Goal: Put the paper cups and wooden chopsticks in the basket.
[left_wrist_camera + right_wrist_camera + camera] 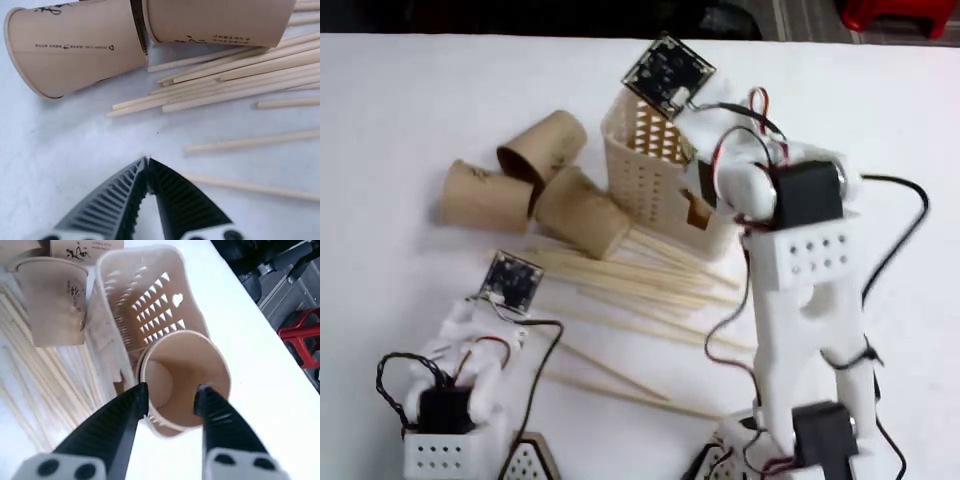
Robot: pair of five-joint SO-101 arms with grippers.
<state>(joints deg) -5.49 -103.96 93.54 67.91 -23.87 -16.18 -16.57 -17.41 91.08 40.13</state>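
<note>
Three brown paper cups lie on their sides on the white table, left of the basket: one, one and one. Wooden chopsticks are strewn in front of them. Another paper cup stands mouth-up inside the basket. My right gripper hangs open just over that cup's mouth, holding nothing. My left gripper is shut and empty, low over bare table. Ahead of it are two lying cups and the chopsticks.
The right arm's white body rises beside the basket, with cables looping around it. The left arm's base sits at the near left corner. A red stool stands beyond the table's far edge.
</note>
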